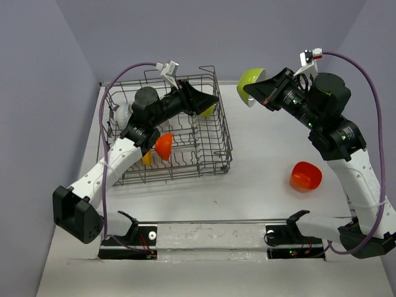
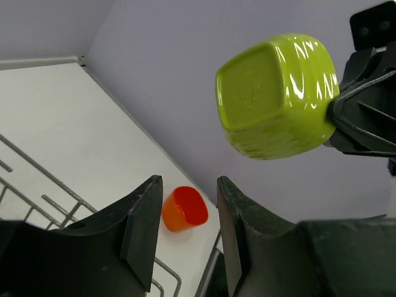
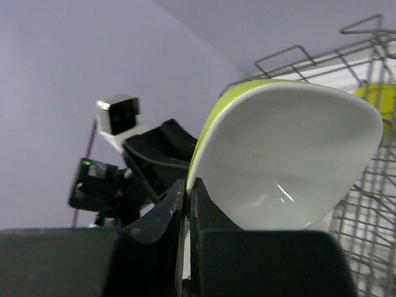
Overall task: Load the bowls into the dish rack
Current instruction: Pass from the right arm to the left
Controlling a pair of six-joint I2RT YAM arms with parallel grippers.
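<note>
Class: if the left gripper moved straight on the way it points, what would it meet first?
Probably the lime green bowl held in the right gripper, though it might only skim the bowl's edge; depth is unclear.

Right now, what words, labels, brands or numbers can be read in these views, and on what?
No text can be read in any view.
lime green bowl: faint mark on its base, too blurred to read.
dish rack and red-orange bowl: no lettering visible.
</note>
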